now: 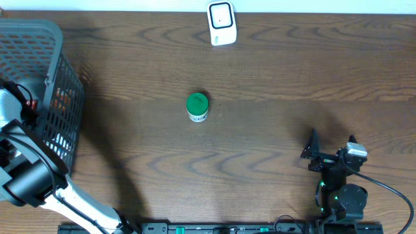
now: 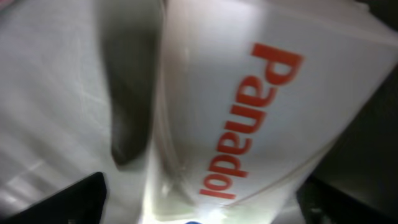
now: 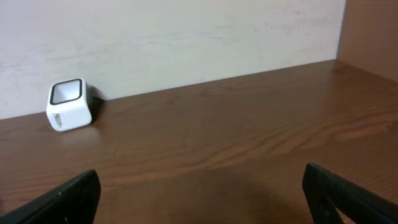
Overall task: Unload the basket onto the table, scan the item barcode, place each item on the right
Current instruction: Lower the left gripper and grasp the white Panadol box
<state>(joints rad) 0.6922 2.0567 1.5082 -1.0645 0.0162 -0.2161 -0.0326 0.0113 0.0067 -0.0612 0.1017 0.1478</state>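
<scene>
Down in the basket (image 1: 65,84), the left gripper (image 2: 205,199) gapes astride the Panadol box (image 2: 249,124), holding nothing; the right gripper (image 3: 200,186) sits open, empty. Seemingly the pick-up step: next, close squarely and carry it to the scanner (image 1: 221,23).

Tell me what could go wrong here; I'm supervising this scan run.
The Panadol box fills the blurred left wrist view, so the open jaws could close off-centre and drop it in the basket.
The green-lidded jar stands near the path from basket to scanner; a carried box might knock it.

Dark wood table (image 1: 260,65), pale wall (image 3: 186,37)
</scene>
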